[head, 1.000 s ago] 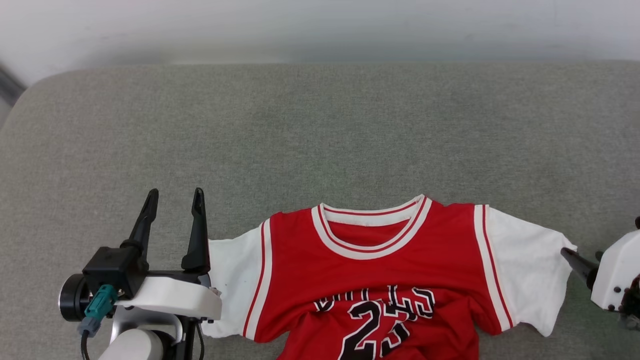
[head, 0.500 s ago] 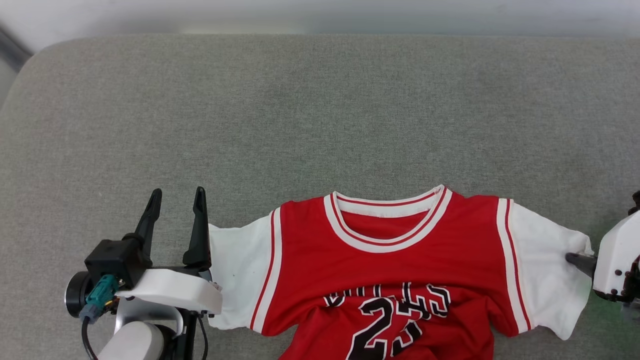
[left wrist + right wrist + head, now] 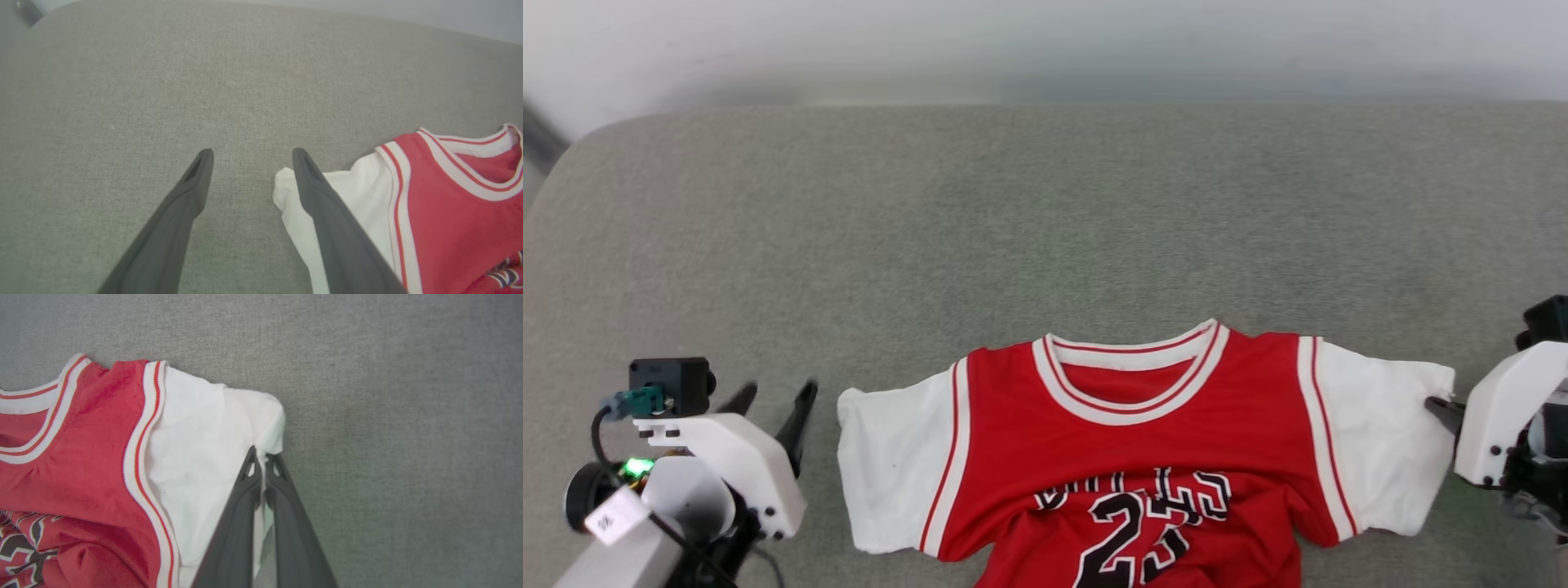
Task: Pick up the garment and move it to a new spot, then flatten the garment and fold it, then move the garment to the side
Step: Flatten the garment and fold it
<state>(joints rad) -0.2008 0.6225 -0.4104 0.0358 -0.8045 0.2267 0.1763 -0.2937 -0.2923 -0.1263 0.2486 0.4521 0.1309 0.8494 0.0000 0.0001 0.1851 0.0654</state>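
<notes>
While the right gripper (image 3: pixel 263 457) pinches the 3 o'clock sleeve (image 3: pixel 1380 433) of the one garment (image 3: pixel 1127 441), the left gripper (image 3: pixel 249 153) stands spread beside its 9 o'clock sleeve (image 3: pixel 890 465).

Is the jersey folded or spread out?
Spread out: the jersey lies face up on the grey cushion, both white sleeves out sideways, wrinkled near the number.

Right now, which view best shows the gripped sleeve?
Right wrist view: the right gripper is plainly shut on the garment's sleeve edge. Head view shows that sleeve with fingertips half hidden. Left wrist view shows the other sleeve.
</notes>
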